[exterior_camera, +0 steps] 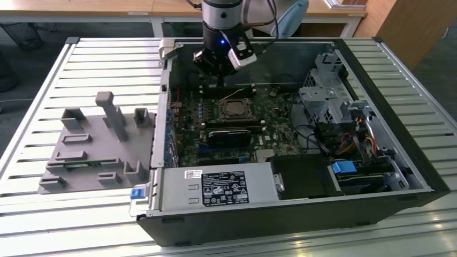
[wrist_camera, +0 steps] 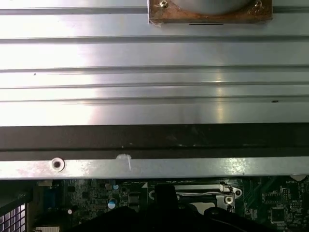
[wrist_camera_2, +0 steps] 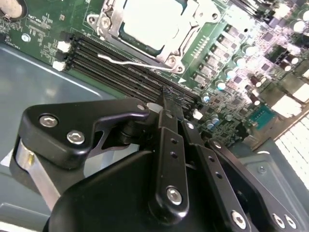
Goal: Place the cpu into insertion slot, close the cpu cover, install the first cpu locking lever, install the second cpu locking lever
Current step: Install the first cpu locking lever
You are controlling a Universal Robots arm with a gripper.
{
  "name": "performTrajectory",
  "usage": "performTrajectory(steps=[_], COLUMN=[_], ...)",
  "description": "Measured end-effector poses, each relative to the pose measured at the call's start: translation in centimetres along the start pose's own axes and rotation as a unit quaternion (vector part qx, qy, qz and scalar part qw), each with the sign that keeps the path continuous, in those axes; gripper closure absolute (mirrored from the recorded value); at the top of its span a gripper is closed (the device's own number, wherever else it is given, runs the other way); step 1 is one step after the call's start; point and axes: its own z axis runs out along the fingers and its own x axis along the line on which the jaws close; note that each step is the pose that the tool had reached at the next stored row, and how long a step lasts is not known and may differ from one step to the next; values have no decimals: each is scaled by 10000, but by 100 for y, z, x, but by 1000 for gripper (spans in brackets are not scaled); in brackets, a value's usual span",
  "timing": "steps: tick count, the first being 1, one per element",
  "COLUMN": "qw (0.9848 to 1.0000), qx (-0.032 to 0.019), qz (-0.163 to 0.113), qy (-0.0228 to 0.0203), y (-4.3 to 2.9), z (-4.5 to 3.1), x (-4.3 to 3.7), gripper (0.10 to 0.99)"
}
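The cpu (wrist_camera_2: 149,19) lies in the insertion slot (exterior_camera: 234,111) on the green board, its silvery face showing. The cpu cover (wrist_camera_2: 179,42) sits down around it as a metal frame. A thin wire locking lever (wrist_camera_2: 131,61) runs along the socket's side, bent and standing off the board; in the exterior view it rises as a thin wire (exterior_camera: 232,96) behind the socket. My gripper (wrist_camera_2: 170,94) hovers over the black memory slots just beyond that lever, its black fingers shut together with nothing between them. It hangs behind the socket (exterior_camera: 220,85) in the exterior view.
The open computer case (exterior_camera: 400,160) lies on a slatted metal table (wrist_camera: 145,58). A black card (exterior_camera: 230,137) sits just in front of the socket, a power supply (exterior_camera: 214,187) at the near side, drive cages and cables (exterior_camera: 335,107) at the exterior view's right. A grey fixture (exterior_camera: 100,144) stands outside at the left.
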Motion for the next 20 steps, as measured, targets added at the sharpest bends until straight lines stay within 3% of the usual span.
performTrajectory(steps=[10,20], qw=[10000,9999], qx=[0,-1], qz=[0,-110], qy=[0,10], y=[-5,-6], z=[105,161], x=[-105,-203], gripper=[969,969])
